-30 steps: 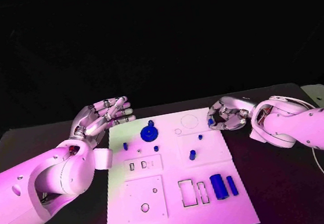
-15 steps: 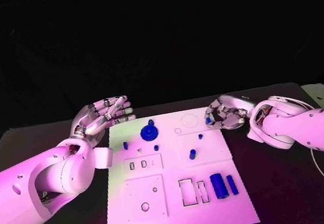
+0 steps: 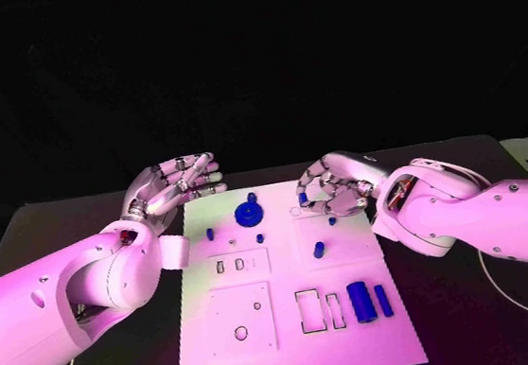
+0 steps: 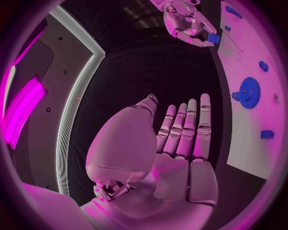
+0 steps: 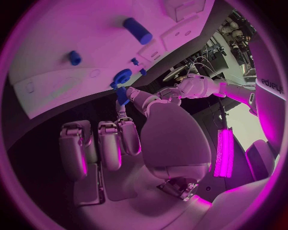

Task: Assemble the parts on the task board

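Pinching blue peg (image 5: 122,95) upright, right hand (image 3: 331,187)

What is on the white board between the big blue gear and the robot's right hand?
In the head view, the stretch of task board between the blue gear and the right hand is bare white, marked with a faint round outline.
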